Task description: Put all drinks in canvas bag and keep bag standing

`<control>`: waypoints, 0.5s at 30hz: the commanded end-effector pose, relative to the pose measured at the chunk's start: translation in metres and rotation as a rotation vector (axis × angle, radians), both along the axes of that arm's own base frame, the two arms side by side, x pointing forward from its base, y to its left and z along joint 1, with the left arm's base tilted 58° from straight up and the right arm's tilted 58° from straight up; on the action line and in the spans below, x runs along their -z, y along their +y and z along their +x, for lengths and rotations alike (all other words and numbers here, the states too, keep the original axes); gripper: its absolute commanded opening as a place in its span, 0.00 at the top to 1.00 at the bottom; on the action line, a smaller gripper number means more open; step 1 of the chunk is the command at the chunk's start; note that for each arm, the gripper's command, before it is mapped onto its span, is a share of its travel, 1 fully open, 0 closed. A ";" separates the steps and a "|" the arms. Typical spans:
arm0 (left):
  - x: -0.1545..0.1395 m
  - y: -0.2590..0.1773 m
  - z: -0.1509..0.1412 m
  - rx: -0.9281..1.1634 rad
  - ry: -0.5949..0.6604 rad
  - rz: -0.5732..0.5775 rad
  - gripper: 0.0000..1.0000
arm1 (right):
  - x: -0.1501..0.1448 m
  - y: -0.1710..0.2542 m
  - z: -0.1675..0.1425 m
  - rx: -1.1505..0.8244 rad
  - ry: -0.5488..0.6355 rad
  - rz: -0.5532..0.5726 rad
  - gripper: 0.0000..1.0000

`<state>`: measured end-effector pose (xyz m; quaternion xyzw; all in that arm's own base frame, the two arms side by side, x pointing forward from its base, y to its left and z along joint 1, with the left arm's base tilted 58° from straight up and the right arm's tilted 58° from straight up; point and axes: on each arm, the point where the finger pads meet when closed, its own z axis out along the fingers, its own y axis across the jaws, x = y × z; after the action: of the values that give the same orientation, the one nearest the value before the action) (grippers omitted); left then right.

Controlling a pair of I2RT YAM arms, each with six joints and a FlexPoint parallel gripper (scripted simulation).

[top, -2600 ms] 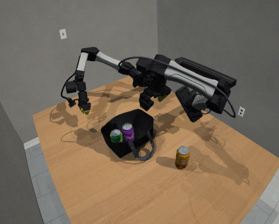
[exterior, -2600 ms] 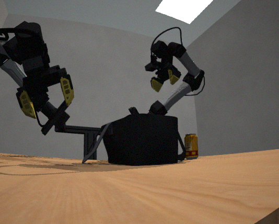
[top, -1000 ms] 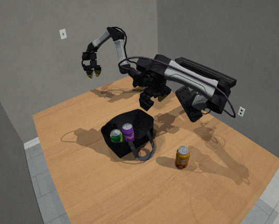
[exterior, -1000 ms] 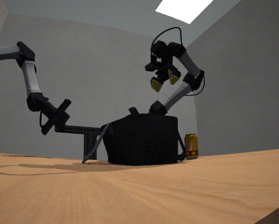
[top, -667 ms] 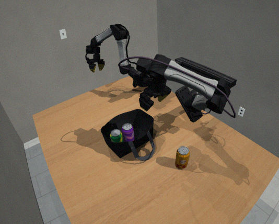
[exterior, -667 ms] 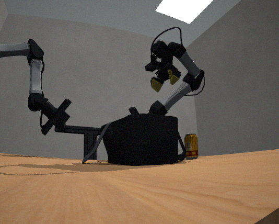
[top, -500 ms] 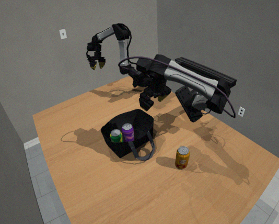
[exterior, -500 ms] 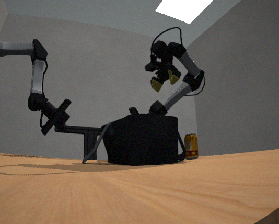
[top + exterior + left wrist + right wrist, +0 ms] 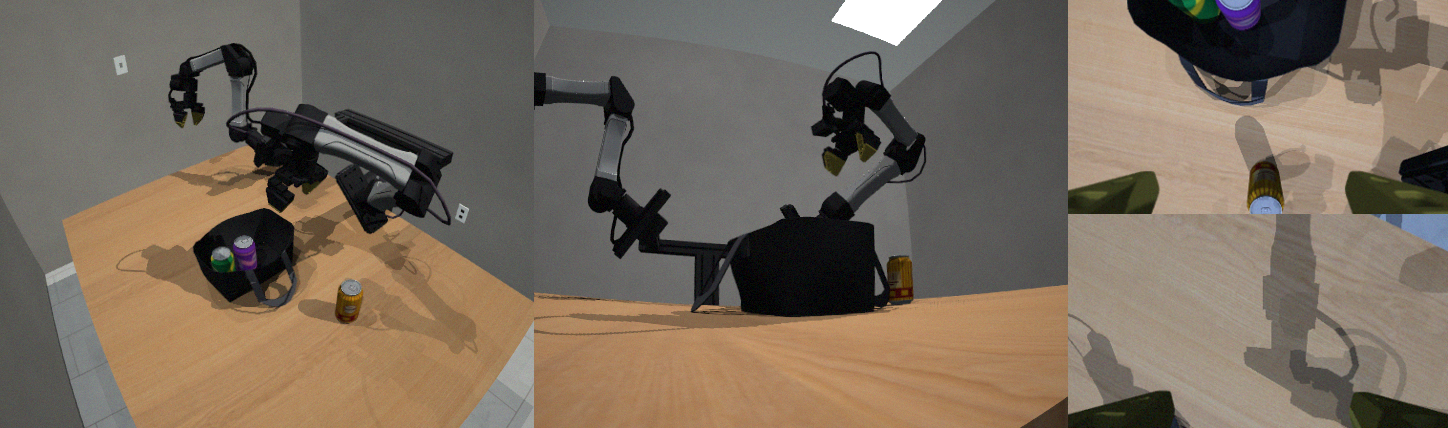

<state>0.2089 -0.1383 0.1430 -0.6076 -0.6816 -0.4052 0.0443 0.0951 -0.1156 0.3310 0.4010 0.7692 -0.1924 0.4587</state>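
The black bag point(image 9: 231, 286) point(image 9: 809, 270) point(image 9: 1211, 53) stands with its walls up. Inside, a green can point(image 9: 222, 262) point(image 9: 1206, 10) and a purple can point(image 9: 246, 257) point(image 9: 1243, 19) are side by side; their tops show, their bases are hidden in the top view. An orange-yellow can point(image 9: 348, 305) point(image 9: 900, 281) point(image 9: 1265, 181) stands upright on the table outside the bag. My left gripper point(image 9: 296, 197) point(image 9: 850, 163) point(image 9: 1252, 180) is open and empty, high above the table; the orange can shows between its fingers in its wrist view. My right gripper point(image 9: 190, 121) point(image 9: 1261, 401) is open and empty, raised beyond the bag.
A grey strap point(image 9: 274, 302) point(image 9: 1254, 101) droops from the bag on the orange can's side. Another strap point(image 9: 720, 277) hangs on the opposite side. The arms' mounting frame point(image 9: 395, 132) point(image 9: 706, 280) stands at the table's edge. Arm shadows cross the wooden table point(image 9: 240, 370).
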 end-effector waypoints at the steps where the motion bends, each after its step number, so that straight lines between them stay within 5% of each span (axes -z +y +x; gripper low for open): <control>1: -0.006 -0.009 0.000 0.011 -0.005 -0.029 0.00 | -0.006 0.032 -0.008 -0.015 -0.041 -0.019 0.14; 2: -0.006 -0.009 0.000 0.011 -0.005 -0.029 0.00 | 0.013 -0.003 0.003 -0.005 0.007 0.063 0.14; 7: -0.006 -0.009 0.000 0.011 -0.005 -0.029 0.00 | -0.010 0.017 -0.007 0.000 -0.028 -0.034 0.14; 13: -0.006 -0.009 0.000 0.011 -0.005 -0.029 0.00 | 0.001 0.075 -0.010 -0.105 -0.089 -0.032 0.14; 14: -0.006 -0.009 0.000 0.011 -0.005 -0.029 0.00 | 0.013 0.028 -0.001 -0.045 -0.038 0.038 0.14; 15: -0.006 -0.009 0.000 0.011 -0.005 -0.029 0.00 | 0.013 0.028 -0.001 -0.045 -0.038 0.038 0.14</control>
<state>0.2089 -0.1383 0.1430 -0.6076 -0.6816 -0.4052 0.0443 0.0847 -0.0780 0.3325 0.3844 0.7570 -0.1822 0.4960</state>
